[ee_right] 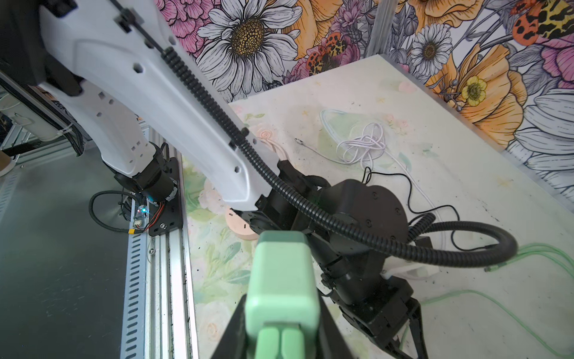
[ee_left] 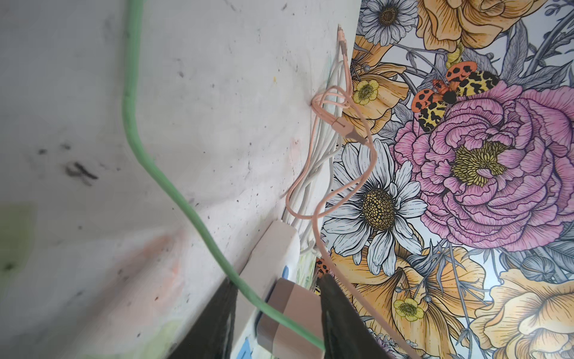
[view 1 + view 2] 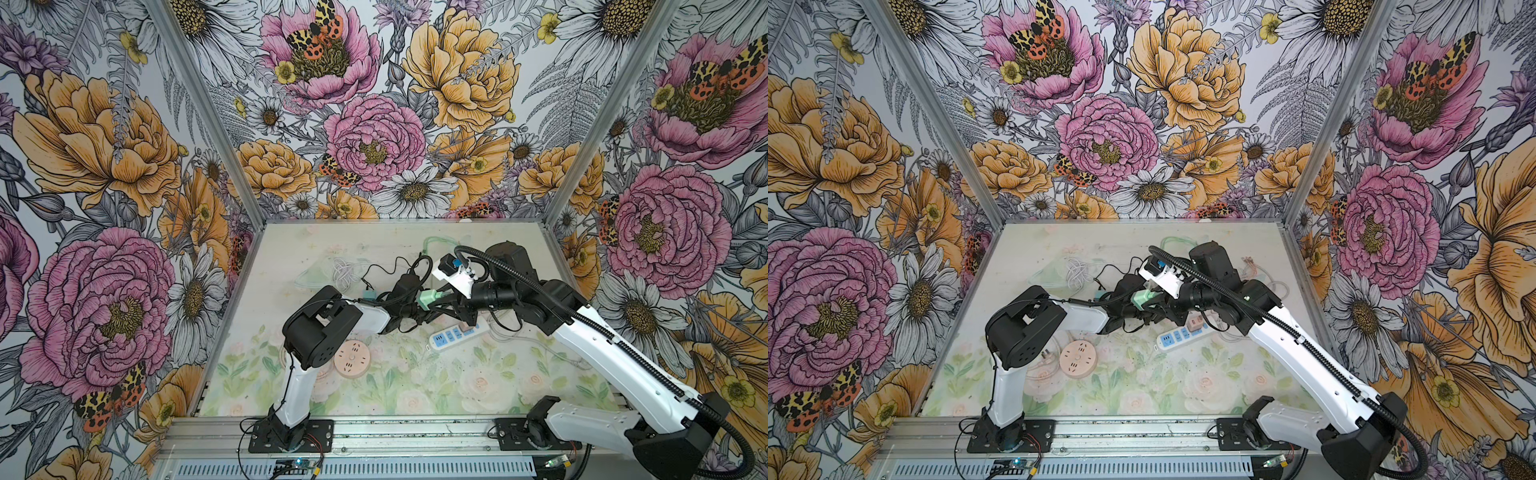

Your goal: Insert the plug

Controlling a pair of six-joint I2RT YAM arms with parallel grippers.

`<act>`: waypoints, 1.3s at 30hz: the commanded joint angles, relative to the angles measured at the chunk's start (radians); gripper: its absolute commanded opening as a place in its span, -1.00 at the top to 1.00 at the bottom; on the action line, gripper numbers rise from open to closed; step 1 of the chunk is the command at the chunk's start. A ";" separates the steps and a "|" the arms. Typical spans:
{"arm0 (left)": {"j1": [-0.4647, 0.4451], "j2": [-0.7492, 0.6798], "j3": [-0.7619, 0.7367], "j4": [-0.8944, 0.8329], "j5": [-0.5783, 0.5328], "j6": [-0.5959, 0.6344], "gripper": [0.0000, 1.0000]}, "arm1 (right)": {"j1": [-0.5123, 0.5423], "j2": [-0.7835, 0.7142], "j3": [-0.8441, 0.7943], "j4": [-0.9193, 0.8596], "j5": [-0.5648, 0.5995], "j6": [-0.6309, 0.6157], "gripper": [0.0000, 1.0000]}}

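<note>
- Clamping my right gripper (image 1: 281, 335) on the green plug (image 1: 281, 273); its long axis is running straight out ahead of these jaws, roughly level.
- My left gripper (image 2: 277, 281) is standing with jaws apart, straddling the green cable (image 2: 174, 189).
- The white power strip (image 3: 457, 334) is lying below my right jaws, nearer them than the left pair; I judge the plug is needing to tip downward.

Smooth matt plastic green plug (image 1: 281, 279); scuffed, speckled matt table (image 1: 357, 87).

Both arms reach over the surface's middle, wrists close together; left gripper (image 2: 276, 289) parted, right gripper (image 1: 282, 310) clamping the green plug (image 1: 281, 273).
</note>
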 commanded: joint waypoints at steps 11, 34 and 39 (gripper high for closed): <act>0.101 0.000 0.098 -0.012 0.076 0.047 0.76 | 0.038 -0.027 -0.032 0.001 0.011 -0.103 1.00; 0.277 -0.067 0.189 -0.246 0.208 0.268 0.91 | 0.036 0.259 0.031 -0.306 0.317 -0.426 1.00; 0.286 -0.060 0.193 -0.248 0.211 0.280 0.92 | 0.037 0.308 0.021 -0.324 0.426 -0.457 1.00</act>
